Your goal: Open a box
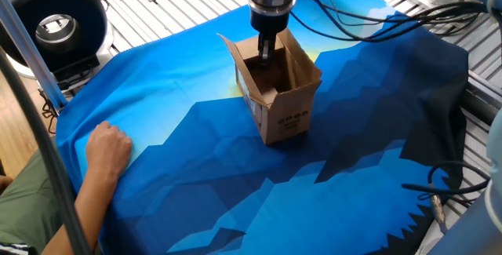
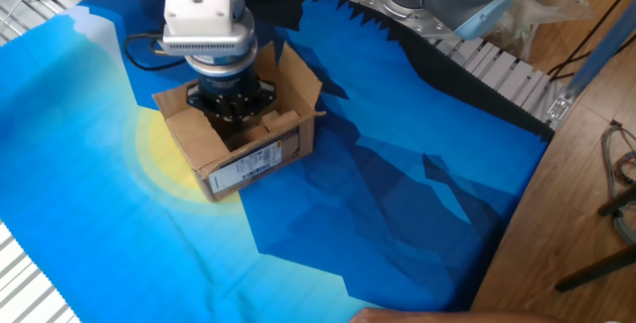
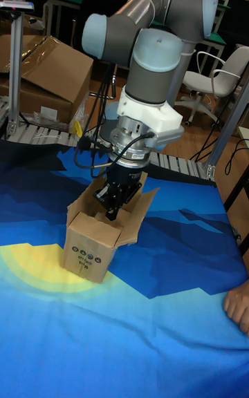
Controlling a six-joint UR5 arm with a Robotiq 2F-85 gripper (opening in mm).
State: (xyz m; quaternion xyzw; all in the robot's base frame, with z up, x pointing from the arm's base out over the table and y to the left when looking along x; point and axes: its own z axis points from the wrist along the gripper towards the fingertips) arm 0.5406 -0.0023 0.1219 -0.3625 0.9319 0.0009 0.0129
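Claw (image 1: 267,53) inside box (image 1: 281,98) — flaps up, open.

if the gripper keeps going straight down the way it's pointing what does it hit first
Most likely the inside of the box. The gripper points down into its open top, so the floor or an inner flap comes first; depth is unclear.

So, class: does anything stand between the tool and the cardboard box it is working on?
Nothing visible does. The tool reaches straight down into the open top of the box, between its raised flaps. The person's hand rests on the blue cloth, well off to the side.
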